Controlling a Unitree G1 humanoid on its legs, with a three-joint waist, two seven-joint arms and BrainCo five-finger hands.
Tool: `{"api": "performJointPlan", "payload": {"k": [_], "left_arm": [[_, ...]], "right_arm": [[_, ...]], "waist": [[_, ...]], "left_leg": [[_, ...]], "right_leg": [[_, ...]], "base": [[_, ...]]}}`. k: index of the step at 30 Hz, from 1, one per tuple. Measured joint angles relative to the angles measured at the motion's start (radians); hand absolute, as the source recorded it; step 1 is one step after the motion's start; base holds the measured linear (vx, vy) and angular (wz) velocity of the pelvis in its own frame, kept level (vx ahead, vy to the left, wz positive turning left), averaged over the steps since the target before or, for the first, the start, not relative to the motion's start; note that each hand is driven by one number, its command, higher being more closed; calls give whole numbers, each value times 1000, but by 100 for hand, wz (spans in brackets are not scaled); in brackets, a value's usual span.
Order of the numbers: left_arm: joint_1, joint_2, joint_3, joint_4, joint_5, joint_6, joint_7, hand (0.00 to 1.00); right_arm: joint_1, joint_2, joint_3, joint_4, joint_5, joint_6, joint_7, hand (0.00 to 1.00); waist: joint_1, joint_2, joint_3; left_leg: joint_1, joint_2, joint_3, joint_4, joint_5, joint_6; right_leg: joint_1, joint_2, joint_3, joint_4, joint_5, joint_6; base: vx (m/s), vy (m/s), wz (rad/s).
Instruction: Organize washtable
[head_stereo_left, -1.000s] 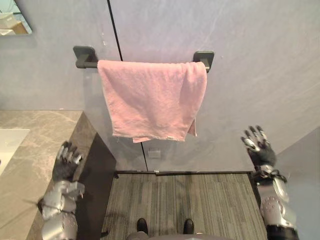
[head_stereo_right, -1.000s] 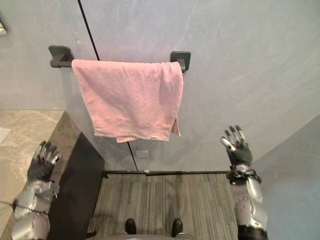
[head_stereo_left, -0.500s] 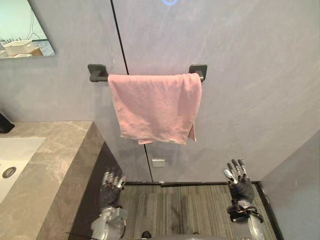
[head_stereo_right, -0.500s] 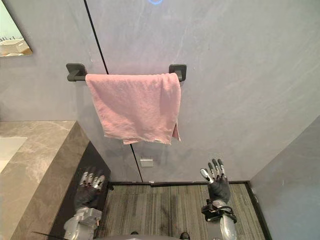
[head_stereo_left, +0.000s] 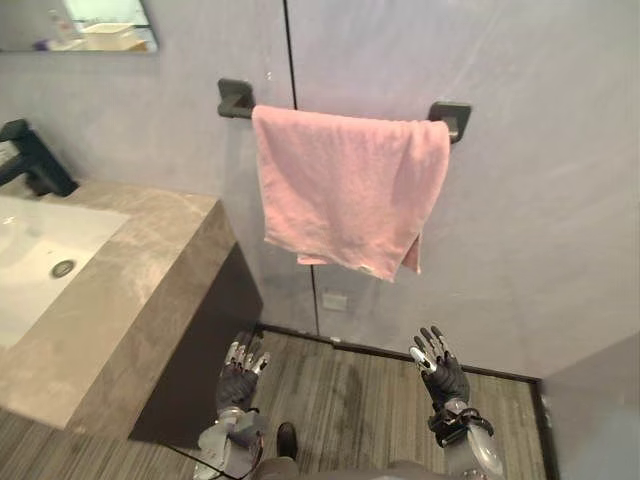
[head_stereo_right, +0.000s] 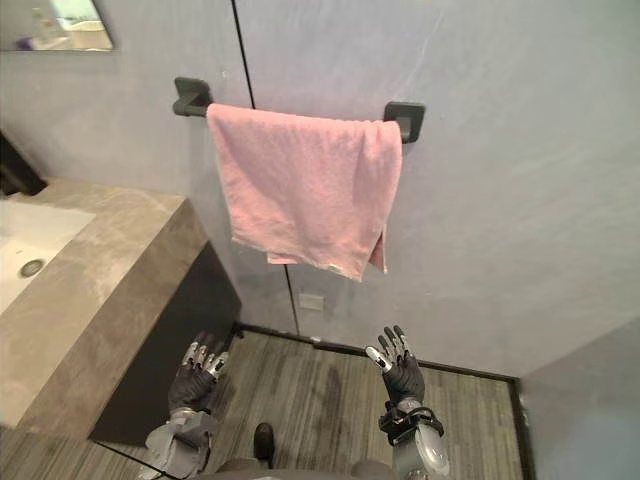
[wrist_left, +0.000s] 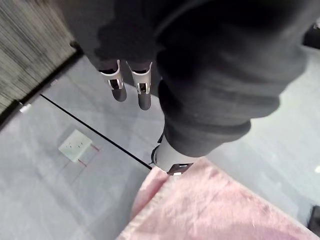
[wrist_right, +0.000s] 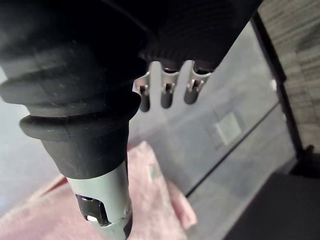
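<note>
Grey, smooth wall panels (head_stereo_left: 520, 200) fill the space ahead of me, split by one thin dark seam, above a streaked wood-look floor (head_stereo_left: 350, 385). I have the left hand (head_stereo_left: 240, 366) and the right hand (head_stereo_left: 440, 372) raised low in front, palms toward the wall. Both are spread wide with straight fingers (wrist_left: 142, 93) and hold nothing. High above and beyond the fingertips, roughly between the two hands, the pink towel (head_stereo_left: 350, 190) hangs folded over a dark rail (head_stereo_left: 240, 104) with squared brackets. It is soft, nubbly terry, slightly rumpled, and its lower edge slants so that one corner drops lowest on the side of my right fingers. A small pale socket plate (head_stereo_left: 335, 301) sits on the wall between the towel's hem and the fingertips. Off beyond my left fingers stands the washtable (head_stereo_left: 150, 262), a thick slab of veined beige stone on a dark base. It carries a glossy white basin (head_stereo_left: 40, 250), an angular black tap (head_stereo_left: 35, 160) and, higher up, the corner of a mirror (head_stereo_left: 100, 25). I judge the towel step finished (it looks securely draped, if not perfectly square). The next move probably calls for turning toward the stone top with both hands free, or a light tug to level the hem.
</note>
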Motion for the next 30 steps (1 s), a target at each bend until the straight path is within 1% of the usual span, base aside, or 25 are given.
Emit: {"api": "performJointPlan", "payload": {"k": [1, 2, 4, 5, 6, 7, 8, 9, 10, 11, 13, 15, 16, 17, 18, 19, 21, 22, 23, 24, 25, 26, 27, 28, 30], "left_arm": [[1, -18, 1, 19, -1, 2, 4, 0], [15, -24, 11, 18, -2, 2, 4, 0], [39, -35, 32, 15, -3, 0, 10, 0], [51, -37, 34, 13, -4, -1, 21, 0], [58, -37, 32, 13, -7, 0, 21, 0], [69, -37, 31, 14, -10, 1, 21, 0], [68, -33, 33, 12, -10, 1, 20, 0], [68, -34, 28, 9, -10, 3, 18, 0], [71, -37, 25, 10, -9, 4, 16, 0], [79, -37, 26, 8, -9, 7, 16, 0], [67, -30, 32, 7, -9, 9, 13, 0], [42, -26, 30, 8, -9, 9, -4, 0], [34, -26, 29, 10, -10, 9, -5, 0], [5, -17, 19, 28, -10, 9, -11, 0], [-6, -14, 18, 35, -10, 9, -14, 0], [-25, -9, 13, 47, -10, 10, -19, 0], [-32, 9, -13, 49, -11, 10, -20, 0], [-39, 38, -27, 52, -10, 10, -23, 0], [-50, 53, -22, 67, -11, 11, -22, 0], [-62, 51, -25, 76, -10, 13, -22, 0], [-76, 47, -32, 92, -10, 19, -23, 0], [-78, 53, -64, 91, -10, 26, -25, 0], [-79, 55, -70, 91, -10, 27, -25, 0], [-67, 61, -69, 91, -10, 34, -25, 0], [-55, 75, -68, 92, -10, 45, -24, 0]], "right_arm": [[-17, -22, 7, 7, 0, 11, 7, 0], [-13, -30, 21, 7, -1, 18, 11, 0], [1, -43, 50, 6, -7, 20, 25, 0], [12, -50, 64, 6, -11, 23, 34, 0], [16, -52, 65, 8, -12, 27, 35, 0], [22, -54, 64, 10, -16, 34, 35, 0], [22, -54, 57, 9, -19, 33, 35, 0], [9, -57, 37, 10, -19, 34, 35, 0], [6, -58, 25, 10, -19, 34, 35, 0], [8, -63, 15, 10, -18, 33, 35, 0], [19, -65, 15, 10, -19, 34, 37, 0], [13, -64, 5, 10, -20, 34, 51, 0], [10, -63, -3, 10, -20, 33, 52, 0], [4, -62, -29, 10, -20, 30, 52, 0], [1, -62, -45, 10, -20, 30, 52, 0], [-9, -65, -75, 12, -19, 29, 49, 0], [-15, -58, -107, 18, -18, 29, 47, 0], [-14, -46, -124, 27, -16, 26, 48, 0], [-32, -29, -144, 46, -6, 16, 47, 0], [-46, -25, -159, 53, -4, 16, 39, 0], [-61, -27, -181, 62, 0, 16, 29, 0], [-70, -23, -194, 88, 3, 20, 24, 0], [-68, -21, -191, 88, 3, 20, 23, 0], [-70, -13, -190, 88, 4, 20, 22, 0], [-74, 4, -190, 88, 3, 19, 17, 0]], "waist": [[5, 31, 18], [5, 46, 20], [5, 34, 26], [4, 35, 36], [2, 40, 39], [-3, 32, 40], [-15, -7, 45], [-21, 0, 58], [-21, -7, 64], [-25, -4, 63], [-30, 1, 61], [-49, 6, 56], [-52, 9, 51], [-65, 21, 43], [-73, 28, 39], [-80, 49, 30], [-82, 37, 29], [-96, 24, 5], [-93, 45, 0], [-94, 61, 6], [-100, 76, 14], [-100, 84, 11], [-98, 72, 18], [-88, 72, 12], [-80, 66, 13]], "left_leg": [[-38, 35, -28, 63, 19, -13], [-49, 51, -51, 103, 27, -12], [-63, 50, -94, 133, 26, -13], [-83, 54, -133, 138, 32, 6], [-90, 56, -130, 130, 15, 46], [-93, 56, -105, 116, -41, 120], [-109, 56, -56, 129, -122, 156], [-144, 54, -6, 227, -125, 151], [-153, 52, 19, 279, -125, 151], [-148, 51, 68, 374, -128, 154], [-111, 57, 101, 490, -171, 129], [-26, 102, 153, 569, -244, 97], [-4, 116, 174, 573, -256, 95], [44, 147, 222, 560, -258, 87], [54, 158, 241, 548, -255, 88], [43, 150, 286, 500, -238, 102], [34, 105, 342, 422, -192, 174], [66, 50, 333, 248, -130, 183], [80, 75, 406, 247, -188, 123], [76, 95, 436, 254, -203, 92], [77, 93, 448, 225, -188, 52], [74, 66, 452, 198, -168, 49], [70, 57, 449, 188, -168, 49], [70, 35, 436, 170, -164, 51], [56, 8, 421, 151, -158, 61]], "right_leg": [[10, 38, -30, -6, 3, -3], [22, 57, -51, 11, -5, -13], [23, 75, -99, 57, -32, -48], [15, 90, -148, 95, -53, -73], [13, 92, -172, 102, -57, -80], [23, 84, -208, 90, -53, -88], [29, 54, -259, 60, -37, -116], [28, 30, -309, 58, -29, -130], [26, 17, -330, 58, -27, -133], [23, -3, -368, 54, -21, -138], [33, -27, -447, 39, -14, -141], [60, -47, -580, -1, 3, -140], [64, -55, -612, -7, 6, -137], [63, -79, -698, -5, 10, -130], [62, -89, -734, 0, 10, -130], [51, -108, -783, 33, 10, -130], [45, -140, -812, 48, 29, -163], [49, -129, -797, -76, 49, -156], [75, -117, -865, -123, 96, -80], [73, -117, -891, -106, 96, -80], [70, -126, -939, -70, 96, -81], [78, -166, -983, -26, 96, -81], [86, -176, -998, -19, 96, -81], [95, -193, -1015, -18, 97, -79], [91, -210, -1029, -20, 114, -55]], "base": [[-117, -204, 44], [-164, -241, 65], [-158, -227, 74], [-128, -175, 79], [-171, -224, 101], [-111, -125, 110], [-179, -170, 136], [-146, -113, 119], [-197, -116, 106], [-173, -83, 107], [-112, -36, 130], [-88, -10, 169], [-43, 20, 203], [-3, 67, 173], [8, 93, 220], [0, 116, 179], [-14, 109, 182], [-32, 111, 193], [-20, 116, 176], [11, 146, 150], [-8, 244, 151], [-41, 245, 146], [-73, 212, 113], [-62, 135, 58], [-32, 115, 40]]}}
